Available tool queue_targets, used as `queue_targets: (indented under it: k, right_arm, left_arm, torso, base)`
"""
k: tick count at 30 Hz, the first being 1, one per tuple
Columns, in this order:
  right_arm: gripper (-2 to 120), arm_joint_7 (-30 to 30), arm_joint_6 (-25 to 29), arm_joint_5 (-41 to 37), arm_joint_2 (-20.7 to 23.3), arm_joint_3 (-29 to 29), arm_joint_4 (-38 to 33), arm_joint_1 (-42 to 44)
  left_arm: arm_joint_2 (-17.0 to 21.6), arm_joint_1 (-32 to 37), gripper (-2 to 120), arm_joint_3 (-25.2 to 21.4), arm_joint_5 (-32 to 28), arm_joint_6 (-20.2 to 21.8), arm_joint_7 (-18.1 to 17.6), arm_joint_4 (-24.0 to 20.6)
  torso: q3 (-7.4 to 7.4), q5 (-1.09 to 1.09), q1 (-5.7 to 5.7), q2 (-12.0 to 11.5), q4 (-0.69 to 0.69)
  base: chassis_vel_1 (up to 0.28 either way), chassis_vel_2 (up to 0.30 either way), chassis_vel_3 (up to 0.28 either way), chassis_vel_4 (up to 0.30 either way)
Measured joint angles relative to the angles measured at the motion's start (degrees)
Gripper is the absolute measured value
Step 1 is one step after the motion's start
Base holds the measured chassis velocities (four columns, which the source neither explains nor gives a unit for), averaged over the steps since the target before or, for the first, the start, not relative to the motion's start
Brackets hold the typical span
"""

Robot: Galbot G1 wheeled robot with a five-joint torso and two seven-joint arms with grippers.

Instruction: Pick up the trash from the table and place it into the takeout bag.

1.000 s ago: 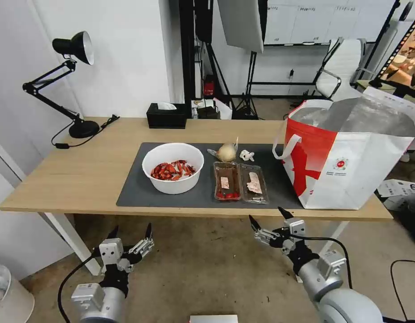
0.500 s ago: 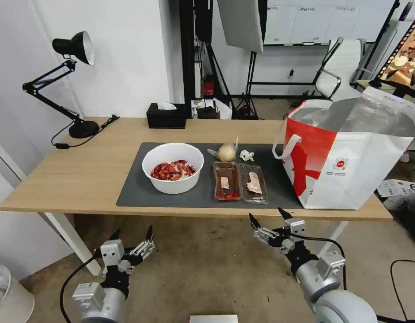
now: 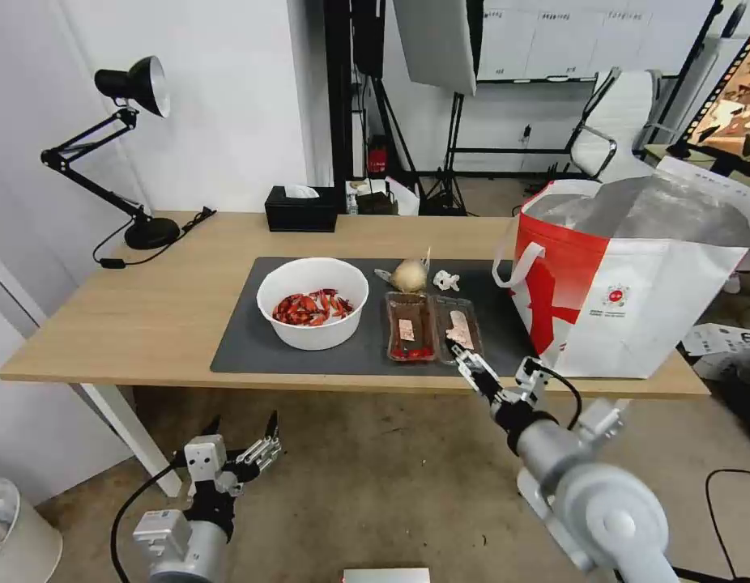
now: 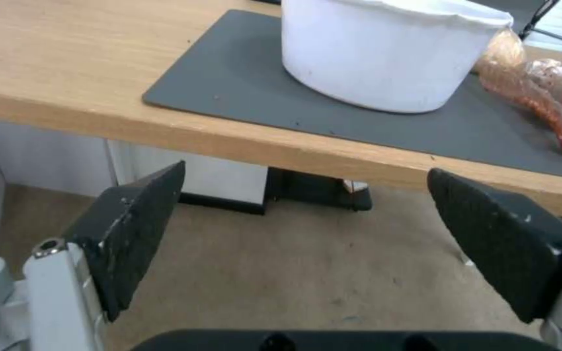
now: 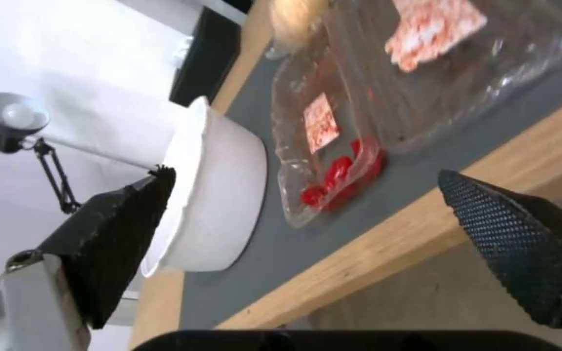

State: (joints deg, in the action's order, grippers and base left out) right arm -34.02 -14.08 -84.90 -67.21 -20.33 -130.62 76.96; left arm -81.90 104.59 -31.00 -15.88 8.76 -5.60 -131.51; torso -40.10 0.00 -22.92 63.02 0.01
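The left claw [image 3: 239, 427] is hanging released in front of the worktop [image 3: 148, 312]. The bowl [image 3: 313, 302] and tray [image 3: 433, 325] are sitting on the mat [image 3: 245, 344]. The right claw [image 3: 495, 366] is gaping at the tray's near edge; the thin, slippery plastic probably wants a rim pinch. The bag [image 3: 634, 283] is standing open rightmost.

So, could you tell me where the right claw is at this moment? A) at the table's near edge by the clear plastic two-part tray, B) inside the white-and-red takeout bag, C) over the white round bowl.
A: the right claw is open at the near edge of the light-wood table, just in front of the clear plastic two-part tray.
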Motion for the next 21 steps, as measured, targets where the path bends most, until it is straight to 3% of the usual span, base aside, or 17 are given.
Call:
queue_targets:
  k: [11,21]
  right_arm:
    - [100,-8.5,1.3,-5.5,-1.9,1.4,4.8,-6.4]
    - [100,-10.4,1.4,-7.8,-2.9,1.6,7.9,-10.0]
  left_arm:
    - [0.3,0.1,100,-0.2,0.3,0.2,0.0,0.4]
    - [0.7,0.1,100,-0.3,0.3,0.4,0.0,0.9]
  torso:
    - [0.0,0.0,0.0,0.0,-0.01]
    - [0.0,0.0,0.0,0.0,-0.01]
  base:
    - [0.0,0.0,0.0,0.0]
    - [0.0,0.0,0.0,0.0]
